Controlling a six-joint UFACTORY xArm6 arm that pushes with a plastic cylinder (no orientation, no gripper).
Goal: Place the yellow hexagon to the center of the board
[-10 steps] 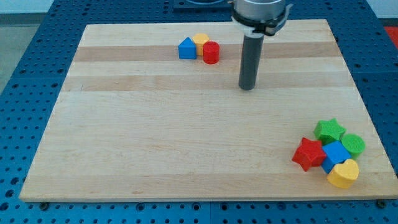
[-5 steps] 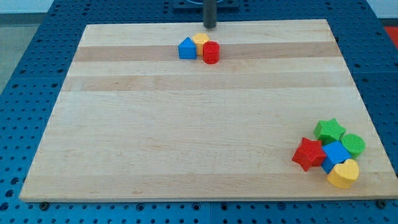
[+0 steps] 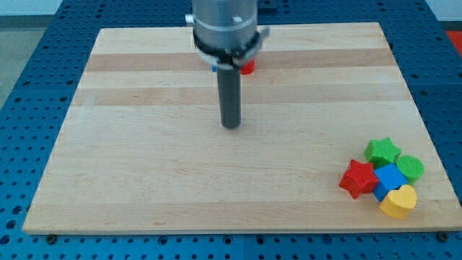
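Standing mid-surface (image 3: 144, 180) with room all around, your tip (image 3: 231, 126) has no hand; the yellow hexagon is hidden.

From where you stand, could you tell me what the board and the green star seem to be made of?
The board looks like pale wood with a matte finish: lengthwise grain and plank bands show. The green star looks like moulded plastic, uniform bright colour with a slight sheen, though painted wood is possible.
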